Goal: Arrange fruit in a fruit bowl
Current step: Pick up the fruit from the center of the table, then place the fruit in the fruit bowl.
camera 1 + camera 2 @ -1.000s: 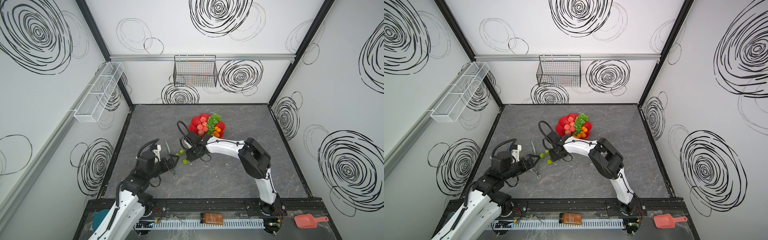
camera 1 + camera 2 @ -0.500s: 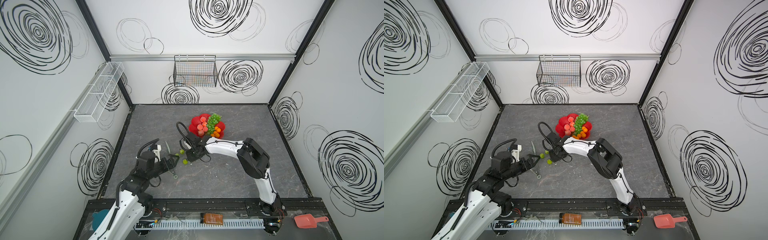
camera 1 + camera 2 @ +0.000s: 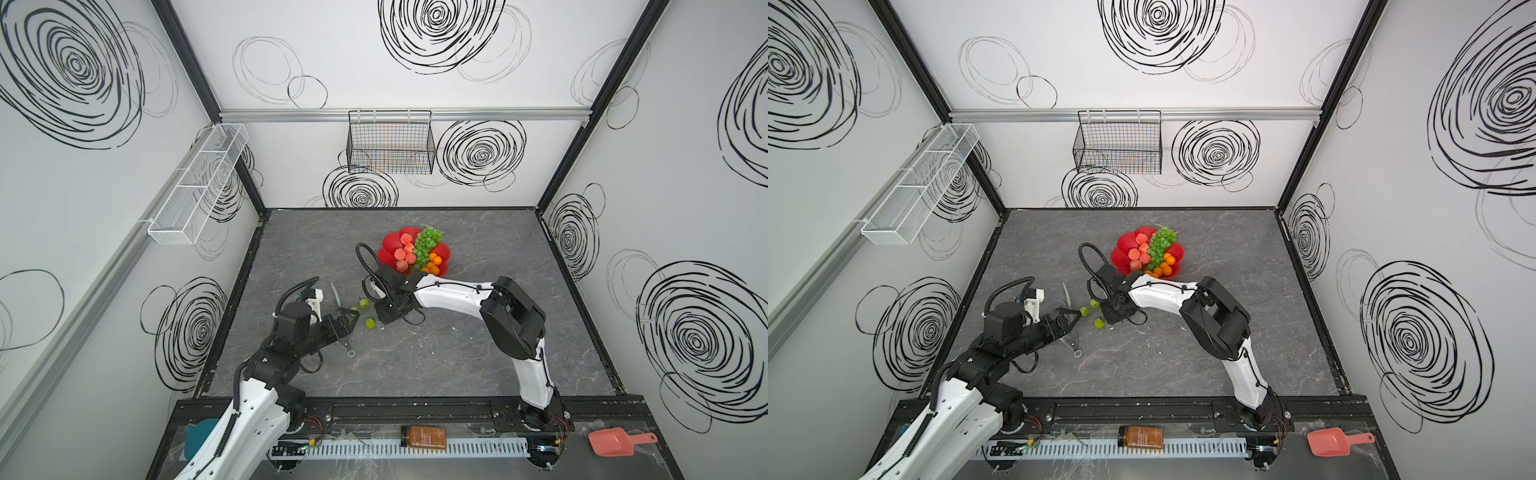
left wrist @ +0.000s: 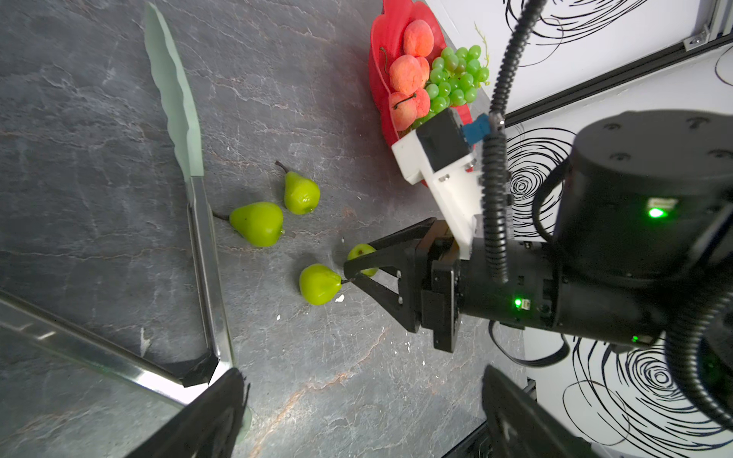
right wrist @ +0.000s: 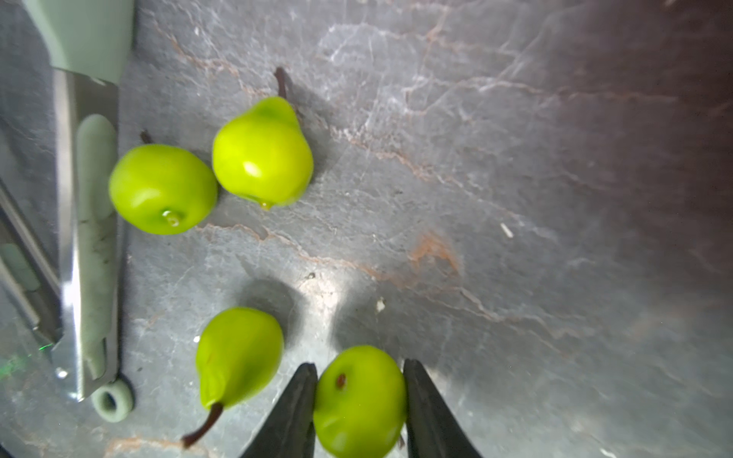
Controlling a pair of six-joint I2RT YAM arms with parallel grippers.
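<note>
The red fruit bowl [image 3: 388, 245] [image 3: 1121, 254] [image 4: 378, 79] sits at the back middle. It holds pink peaches [image 3: 402, 253], a bunch of green grapes [image 3: 426, 245] and orange tangerines [image 3: 434, 264]. Three green pears [image 5: 261, 154] [image 5: 162, 188] [image 5: 238, 357] lie loose on the table in front of it. My right gripper [image 5: 359, 368] [image 4: 351, 265] [image 3: 380, 318] reaches down among them, shut on a fourth small green fruit [image 5: 359, 400] [image 4: 361, 253]. Both fingers press its sides. My left gripper [image 4: 365, 420] [image 3: 349, 320] stands open beside the pears, with only bare table between its fingers.
Metal tongs [image 3: 337, 293] [image 4: 202, 238] with pale green tips lie spread open by the left gripper, close to the pears. A black wire basket [image 3: 390, 141] hangs on the back wall and a white mesh rack [image 3: 199, 183] on the left wall. A pink scoop [image 3: 611, 441] and a bottle [image 3: 423, 437] lie on the front ledge.
The right gripper's jaws have narrowed onto the small green fruit. Both arms have stayed almost in place.
</note>
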